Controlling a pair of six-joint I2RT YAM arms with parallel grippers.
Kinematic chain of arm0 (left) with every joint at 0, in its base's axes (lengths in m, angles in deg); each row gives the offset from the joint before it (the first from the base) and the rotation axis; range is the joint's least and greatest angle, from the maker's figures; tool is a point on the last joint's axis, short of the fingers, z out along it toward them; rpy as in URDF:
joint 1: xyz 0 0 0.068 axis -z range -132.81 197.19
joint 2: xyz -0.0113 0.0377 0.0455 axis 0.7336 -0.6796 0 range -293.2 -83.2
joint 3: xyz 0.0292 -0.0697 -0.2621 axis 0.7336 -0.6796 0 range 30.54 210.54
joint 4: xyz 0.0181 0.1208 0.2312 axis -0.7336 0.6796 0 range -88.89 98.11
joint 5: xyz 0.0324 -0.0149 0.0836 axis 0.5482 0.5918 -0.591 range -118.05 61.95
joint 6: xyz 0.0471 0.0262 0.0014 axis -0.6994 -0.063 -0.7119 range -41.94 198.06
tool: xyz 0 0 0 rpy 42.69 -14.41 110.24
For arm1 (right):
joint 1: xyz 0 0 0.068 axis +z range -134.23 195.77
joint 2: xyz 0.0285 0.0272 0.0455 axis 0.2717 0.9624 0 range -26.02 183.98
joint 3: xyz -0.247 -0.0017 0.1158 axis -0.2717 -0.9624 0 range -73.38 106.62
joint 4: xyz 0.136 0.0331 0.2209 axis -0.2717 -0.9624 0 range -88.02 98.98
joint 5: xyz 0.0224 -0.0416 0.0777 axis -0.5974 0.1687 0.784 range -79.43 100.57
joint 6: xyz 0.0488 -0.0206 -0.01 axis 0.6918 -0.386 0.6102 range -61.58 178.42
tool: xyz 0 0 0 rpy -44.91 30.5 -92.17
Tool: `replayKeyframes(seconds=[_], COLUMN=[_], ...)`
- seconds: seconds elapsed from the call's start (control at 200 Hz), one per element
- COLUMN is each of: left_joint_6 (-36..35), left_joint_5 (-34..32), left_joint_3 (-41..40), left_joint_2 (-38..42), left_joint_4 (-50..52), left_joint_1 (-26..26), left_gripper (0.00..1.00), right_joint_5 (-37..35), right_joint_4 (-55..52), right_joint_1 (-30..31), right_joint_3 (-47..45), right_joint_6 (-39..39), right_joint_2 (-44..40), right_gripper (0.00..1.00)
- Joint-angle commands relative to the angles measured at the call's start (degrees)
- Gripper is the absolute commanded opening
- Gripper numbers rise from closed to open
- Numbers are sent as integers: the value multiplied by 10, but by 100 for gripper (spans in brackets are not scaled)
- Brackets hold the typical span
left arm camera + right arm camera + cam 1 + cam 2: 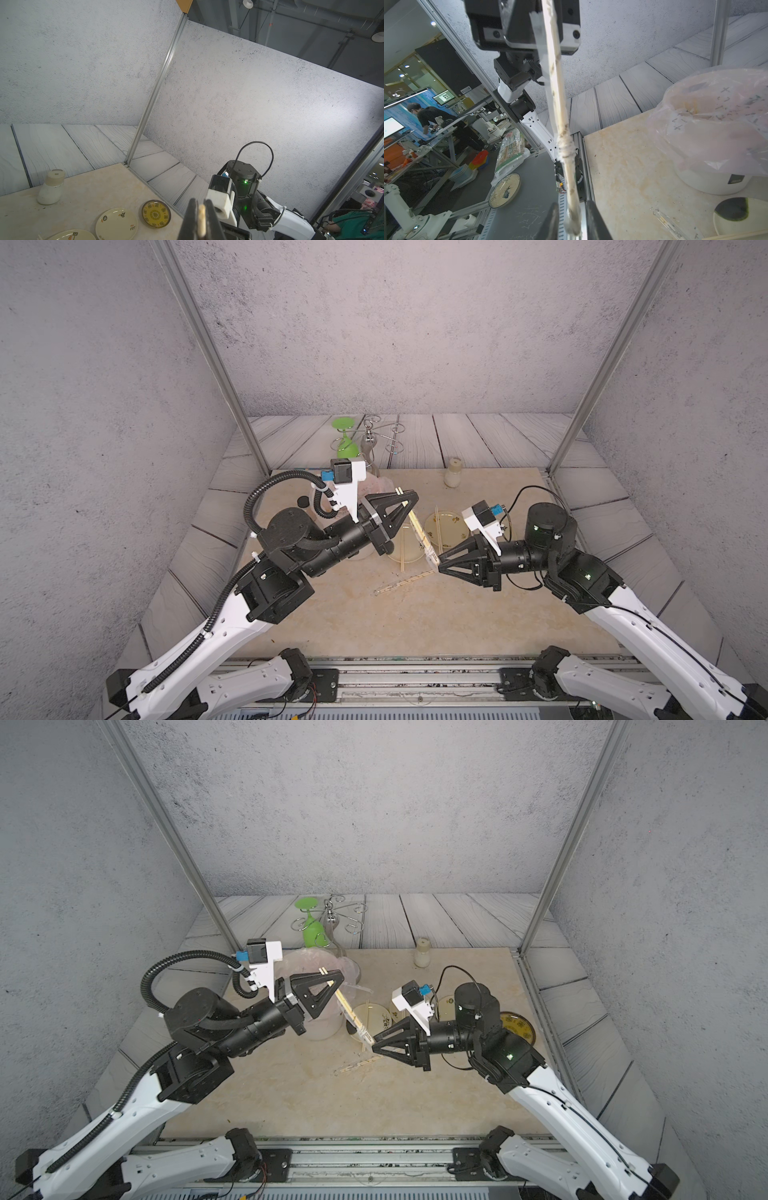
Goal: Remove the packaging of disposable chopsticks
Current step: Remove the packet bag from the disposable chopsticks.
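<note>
My left gripper (409, 499) (334, 982) (201, 202) is shut on the upper end of a pale wooden pair of disposable chopsticks (419, 531) (349, 1011) (201, 220), held slanting in the air above the plates. The clear packaging (566, 145) is bunched partway down the sticks and covers their lower end. My right gripper (439, 563) (374, 1045) (572, 204) sits at that lower end, its jaws a little apart on either side of the sleeve tip with gaps showing. A second wrapped pair (401, 583) (359, 1064) lies on the table in front.
Two pale plates (392, 558) (457, 516) with loose chopsticks lie under the held pair. A yellow plate (517, 1027) is at the right. A white bin with pinkish liner (716, 124) stands behind the left gripper. At the back are a white bottle (454, 473) and a green glass (347, 443).
</note>
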Motion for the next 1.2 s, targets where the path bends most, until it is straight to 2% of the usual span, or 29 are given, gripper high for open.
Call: replayKeyframes(seconds=[0.0,0.135,0.195,0.27,0.39,0.55,0.626,0.756,0.921,1.036,1.196], left_joint_6=[0,-10,-11,-12,-11,-14,-34,-87,-147,-168,-180], left_joint_5=[-7,-17,-19,-20,-21,-23,-41,-153,-295,-375,-427], left_joint_3=[-5,-3,-2,-4,-4,-4,1,0,-40,-69,-90], left_joint_2=[9,17,18,19,18,19,31,83,189,267,341], left_joint_4=[-25,-22,-22,-22,-23,-22,-7,29,48,77,150], left_joint_1=[-3,-4,-4,-4,-4,-4,-4,-4,-5,-4,-4], left_gripper=[0,0,0,0,0,0,0,0,0,0,0], right_joint_5=[11,12,17,20,20,13,-13,-107,-217,-274,-318], right_joint_4=[-2,-22,-21,-19,-13,0,-15,-69,-123,-167,-272], right_joint_1=[0,-1,-1,-1,-1,-1,-1,-1,-4,-6,-6], right_joint_3=[-7,-19,-25,-28,-26,-31,-38,-36,24,102,254], right_joint_6=[-1,-7,-5,-3,0,6,1,-12,-20,-37,-74], right_joint_2=[2,-4,-5,-6,-6,-8,-13,-11,36,92,213], right_gripper=[19,17,13,11,0,0,0,0,0,0,0])
